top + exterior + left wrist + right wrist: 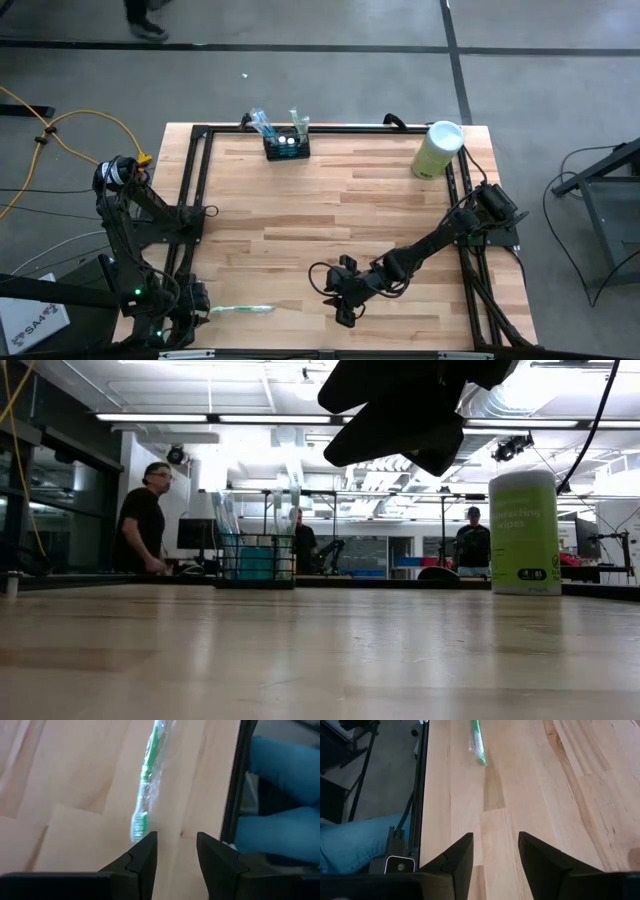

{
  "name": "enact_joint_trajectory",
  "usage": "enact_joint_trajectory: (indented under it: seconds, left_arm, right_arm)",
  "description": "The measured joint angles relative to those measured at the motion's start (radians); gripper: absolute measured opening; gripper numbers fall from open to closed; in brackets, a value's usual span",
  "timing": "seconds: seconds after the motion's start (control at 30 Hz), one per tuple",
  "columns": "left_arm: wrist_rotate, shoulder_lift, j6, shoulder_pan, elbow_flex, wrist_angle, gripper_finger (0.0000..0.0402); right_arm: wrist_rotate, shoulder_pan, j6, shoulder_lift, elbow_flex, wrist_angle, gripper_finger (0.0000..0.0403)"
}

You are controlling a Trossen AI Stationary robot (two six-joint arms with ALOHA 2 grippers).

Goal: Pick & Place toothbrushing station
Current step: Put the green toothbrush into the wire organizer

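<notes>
The toothbrushing station (286,143) is a small black slotted holder with brushes standing in it, at the table's far edge; it also shows in the low view (256,560). A green toothbrush in clear wrap (240,309) lies flat near the near left edge, also in the left wrist view (146,780) and the right wrist view (477,741). My left gripper (176,847) is open just beside the brush's near end, touching nothing. My right gripper (344,293) is open and empty over the near middle of the table, pointing toward the brush.
A pale green cylinder with a white lid (438,148) stands at the far right corner. A black frame (195,190) runs along the table's edges. People stand in the room beyond the table. A blue trouser leg (280,825) shows beside the near edge.
</notes>
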Motion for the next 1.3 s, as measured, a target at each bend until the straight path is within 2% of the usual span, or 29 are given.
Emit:
enact_joint_trajectory:
  seconds: [0.5,0.77,1.0,1.3]
  left_arm:
    - [0.037,0.027,0.032,0.000,0.000,-0.089,0.0133]
    - [0.155,0.130,0.040,0.000,0.000,-0.053,0.0133]
    - [0.142,0.173,0.049,0.000,0.000,0.004,0.0133]
    - [0.094,0.181,0.069,0.000,0.000,0.000,0.0133]
  right_arm:
    - [0.000,0.000,0.005,0.000,0.000,0.026,0.0148]
    - [0.000,0.000,0.006,0.000,0.000,0.031,0.0148]
    - [0.000,0.000,0.006,0.000,0.000,0.055,0.0148]
    - [-0.001,0.000,0.030,0.000,0.000,0.061,0.0148]
